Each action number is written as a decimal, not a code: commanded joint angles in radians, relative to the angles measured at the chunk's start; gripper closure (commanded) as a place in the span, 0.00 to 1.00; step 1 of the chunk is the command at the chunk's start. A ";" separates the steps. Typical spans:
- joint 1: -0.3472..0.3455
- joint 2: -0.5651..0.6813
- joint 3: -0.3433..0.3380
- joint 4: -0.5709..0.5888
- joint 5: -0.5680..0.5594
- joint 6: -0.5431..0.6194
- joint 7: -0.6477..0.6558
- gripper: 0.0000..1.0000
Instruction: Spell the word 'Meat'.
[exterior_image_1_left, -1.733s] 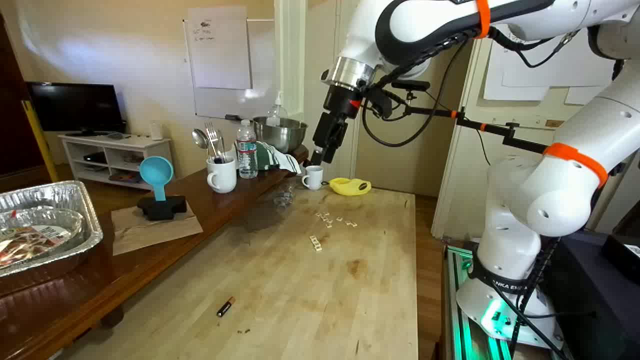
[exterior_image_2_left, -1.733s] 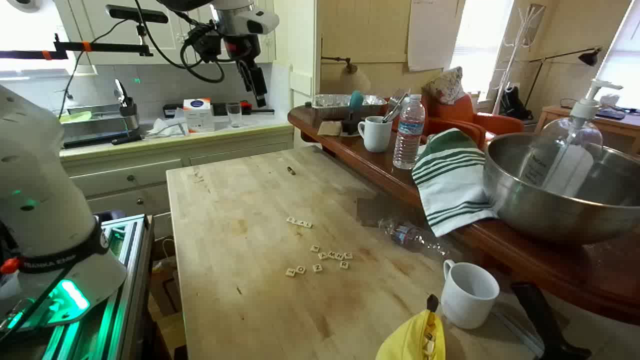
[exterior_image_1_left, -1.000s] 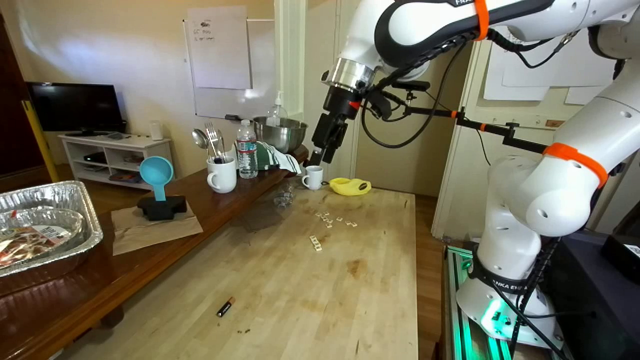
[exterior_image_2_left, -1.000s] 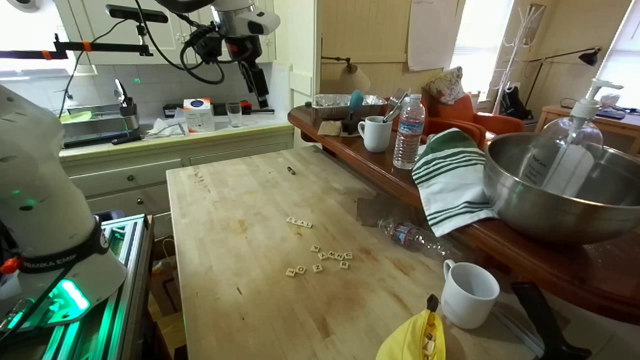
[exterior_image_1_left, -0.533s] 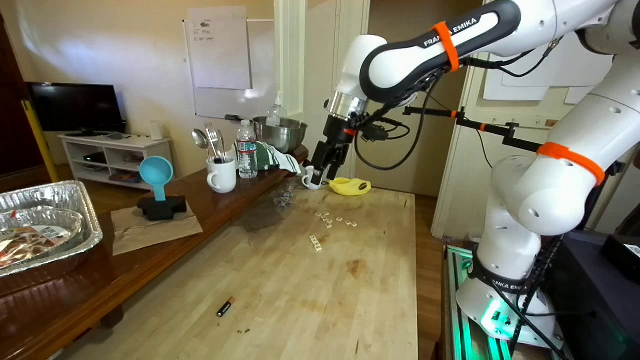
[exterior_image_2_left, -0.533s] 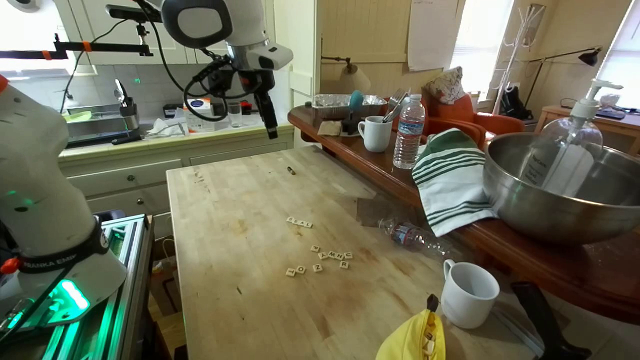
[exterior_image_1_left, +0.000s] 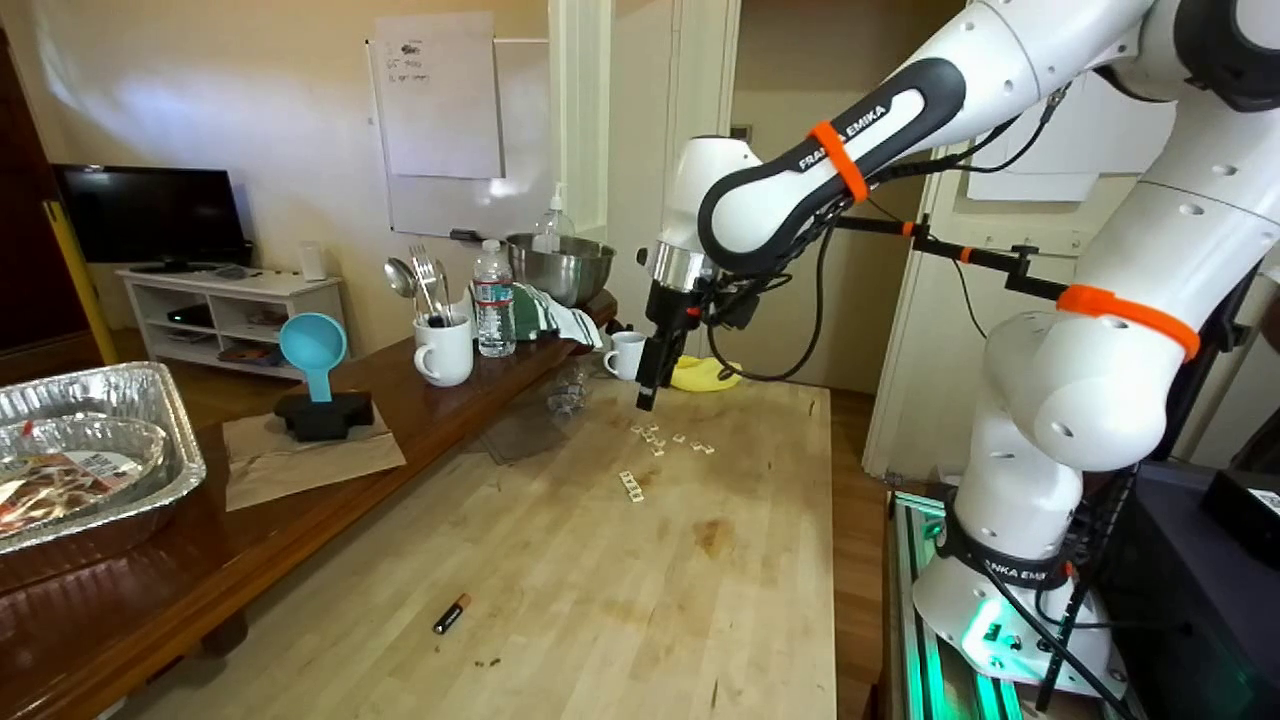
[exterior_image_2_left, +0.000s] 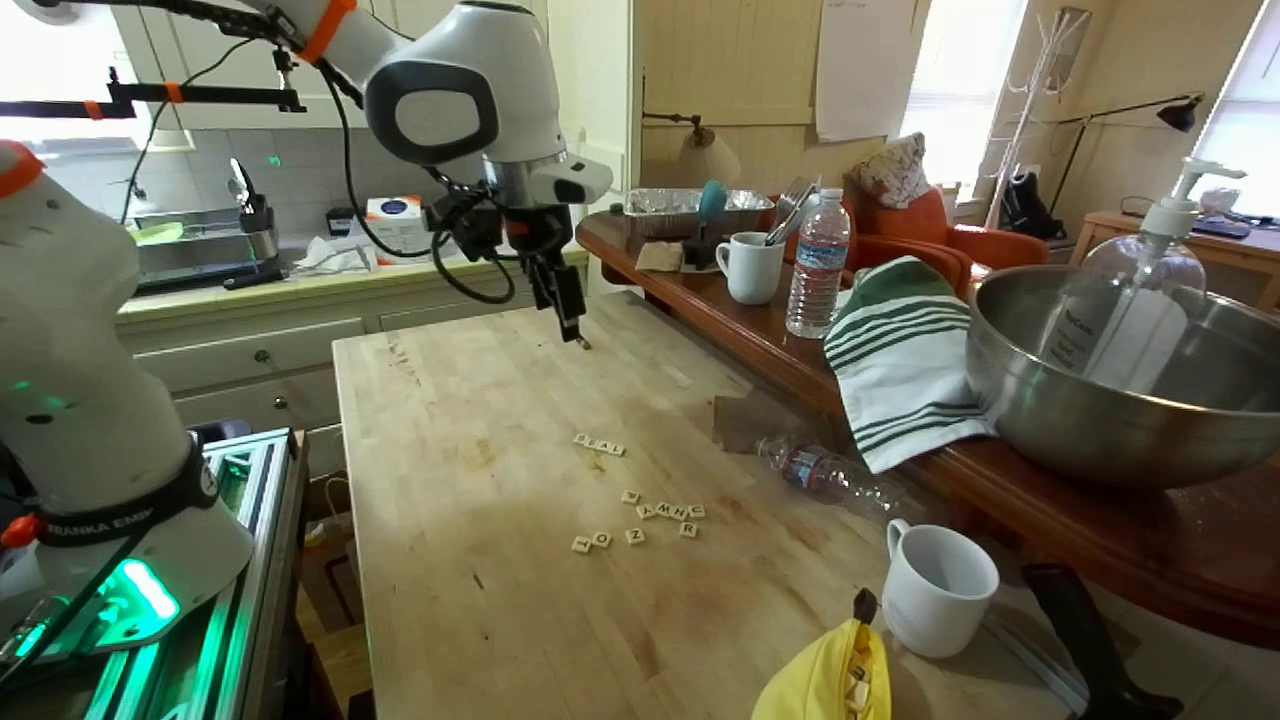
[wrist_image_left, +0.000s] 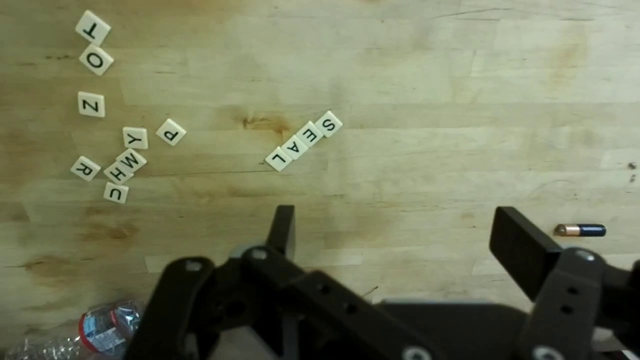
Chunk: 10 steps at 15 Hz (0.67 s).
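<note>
Hand (wrist_image_left: 395, 220) is hovering above the wooden bench (exterior_image_1_left: 600, 600), released, jaws spread wide. Letter tiles (wrist_image_left: 171, 132) are lying flat on it: S (wrist_image_left: 328, 124), E (wrist_image_left: 310, 134), A (wrist_image_left: 294, 147), L (wrist_image_left: 278, 158) touching in a row, T (wrist_image_left: 93, 28) just beside O (wrist_image_left: 96, 59), one M or W (wrist_image_left: 131, 160) (unclear which) in the cluster. Cutlery (exterior_image_1_left: 428, 280) is standing in a white mug (exterior_image_1_left: 447, 352), pump bottle (exterior_image_2_left: 1135, 335) in the steel bowl (exterior_image_2_left: 1110, 440). Foil tray (exterior_image_1_left: 182, 430) is holding a foil pan (exterior_image_1_left: 153, 452), both cropped in an exterior view. Yellow pouch (exterior_image_2_left: 810, 685), also cropped, is showing pale pieces (exterior_image_2_left: 860, 690) inside. Clear plastic bottle (wrist_image_left: 106, 330) is lying partly behind the hand, wrist view

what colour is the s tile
Cream, marked in black; the S tile shows best in the wrist view.
</note>
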 joint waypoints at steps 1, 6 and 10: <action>0.003 0.019 -0.011 -0.003 -0.009 0.030 -0.024 0.00; 0.004 0.028 -0.013 -0.001 -0.009 0.041 -0.031 0.00; 0.009 0.036 -0.013 0.001 -0.022 0.029 -0.061 0.00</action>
